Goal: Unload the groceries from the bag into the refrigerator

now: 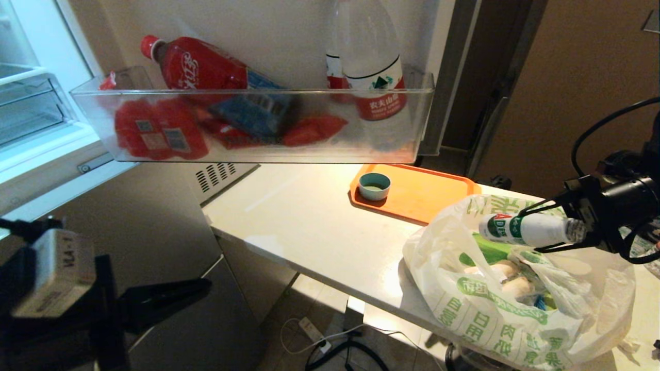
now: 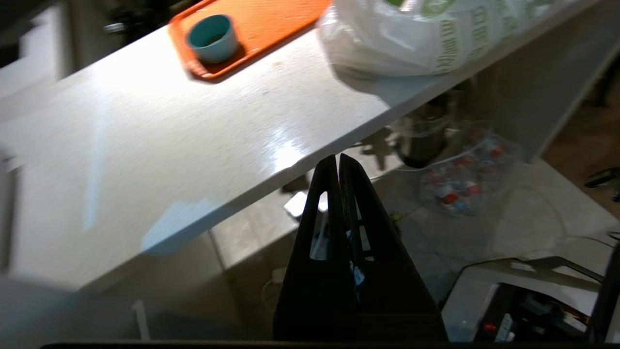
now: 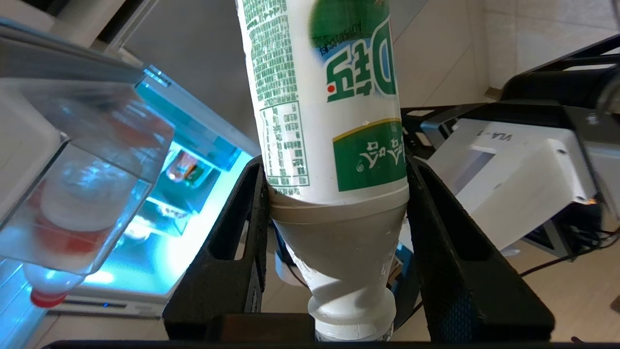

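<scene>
My right gripper (image 1: 531,229) (image 3: 334,165) is shut on a white bottle with a green label (image 1: 521,229) (image 3: 315,97), which lies level just above the open mouth of the white plastic bag (image 1: 515,309) (image 2: 411,39) on the counter. Pale lumps (image 1: 508,275) and a green pack (image 1: 490,250) show inside the bag. The refrigerator stands open at the left, with its lit interior (image 1: 31,103) (image 3: 145,232) and grey lower doors (image 1: 154,232) in view. My left gripper (image 1: 206,286) (image 2: 336,160) hangs shut and empty, low at the left, in front of the counter edge.
The clear door shelf (image 1: 258,149) holds red packs, a red bottle and a water bottle. An orange tray (image 1: 417,193) with a teal cup (image 1: 374,185) sits on the white counter (image 1: 309,221). A vented silver box (image 1: 221,175) stands behind. Cables and a power strip (image 1: 314,330) lie on the floor.
</scene>
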Robot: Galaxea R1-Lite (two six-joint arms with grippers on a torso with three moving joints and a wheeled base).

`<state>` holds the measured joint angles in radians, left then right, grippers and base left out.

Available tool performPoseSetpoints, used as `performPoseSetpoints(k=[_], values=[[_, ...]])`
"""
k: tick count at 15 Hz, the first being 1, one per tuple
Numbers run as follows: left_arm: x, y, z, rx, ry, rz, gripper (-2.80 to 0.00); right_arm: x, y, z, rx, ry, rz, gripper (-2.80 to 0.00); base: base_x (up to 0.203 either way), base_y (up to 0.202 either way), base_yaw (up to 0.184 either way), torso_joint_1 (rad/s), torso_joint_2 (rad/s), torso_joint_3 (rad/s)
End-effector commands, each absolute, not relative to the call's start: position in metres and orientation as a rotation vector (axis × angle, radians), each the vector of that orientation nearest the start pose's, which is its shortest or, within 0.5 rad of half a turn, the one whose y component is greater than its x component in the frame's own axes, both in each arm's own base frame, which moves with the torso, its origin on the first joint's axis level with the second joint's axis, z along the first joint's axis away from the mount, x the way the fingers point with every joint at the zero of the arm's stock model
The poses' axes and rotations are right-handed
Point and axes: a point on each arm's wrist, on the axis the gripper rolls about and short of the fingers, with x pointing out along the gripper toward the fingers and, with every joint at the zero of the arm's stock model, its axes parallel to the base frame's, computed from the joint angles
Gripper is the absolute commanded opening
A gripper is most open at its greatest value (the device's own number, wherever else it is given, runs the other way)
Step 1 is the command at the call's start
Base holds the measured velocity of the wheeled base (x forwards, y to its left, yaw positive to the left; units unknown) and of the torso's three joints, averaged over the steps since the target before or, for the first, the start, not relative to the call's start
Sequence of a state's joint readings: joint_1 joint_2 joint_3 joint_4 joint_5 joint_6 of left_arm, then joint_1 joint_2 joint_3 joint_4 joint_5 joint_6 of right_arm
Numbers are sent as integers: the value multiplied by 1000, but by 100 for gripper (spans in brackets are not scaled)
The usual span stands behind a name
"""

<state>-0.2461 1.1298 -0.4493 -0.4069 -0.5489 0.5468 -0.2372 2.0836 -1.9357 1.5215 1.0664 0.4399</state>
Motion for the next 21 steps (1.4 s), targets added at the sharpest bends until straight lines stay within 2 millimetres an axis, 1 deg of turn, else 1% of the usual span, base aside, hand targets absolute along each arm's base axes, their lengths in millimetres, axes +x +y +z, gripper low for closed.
performPoseSetpoints(k=[1, 3, 6, 9, 13, 16, 19, 20, 21], values=[[173, -66, 177, 468, 104, -914, -280, 318, -52, 220, 1392, 1547, 341, -280, 0, 0, 0, 0, 0, 0], [192, -83, 178, 478, 65, -951, -280, 320, -49, 219, 1390, 1556, 347, -280, 0, 0, 0, 0, 0, 0], [209, -109, 180, 491, 38, -1015, -280, 324, -41, 214, 1382, 1587, 364, -280, 0, 0, 0, 0, 0, 0], [224, -133, 183, 520, 7, -1062, -280, 328, -40, 209, 1390, 1600, 366, -280, 0, 0, 0, 0, 0, 0], [229, -163, 178, 578, -31, -1127, -280, 329, -40, 208, 1394, 1598, 378, -280, 0, 0, 0, 0, 0, 0], [232, -193, 168, 593, -82, -1157, -280, 329, -40, 209, 1400, 1590, 397, -280, 0, 0, 0, 0, 0, 0], [244, -214, 169, 593, -120, -1165, -280, 329, -38, 210, 1396, 1590, 404, -280, 0, 0, 0, 0, 0, 0], [248, -220, 169, 593, -126, -1169, 0, 329, -38, 209, 1394, 1592, 405, -280, 0, 0, 0, 0, 0, 0], [251, -227, 168, 593, -137, -1177, 0, 329, -38, 209, 1394, 1592, 405, -280, 0, 0, 0, 0, 0, 0]])
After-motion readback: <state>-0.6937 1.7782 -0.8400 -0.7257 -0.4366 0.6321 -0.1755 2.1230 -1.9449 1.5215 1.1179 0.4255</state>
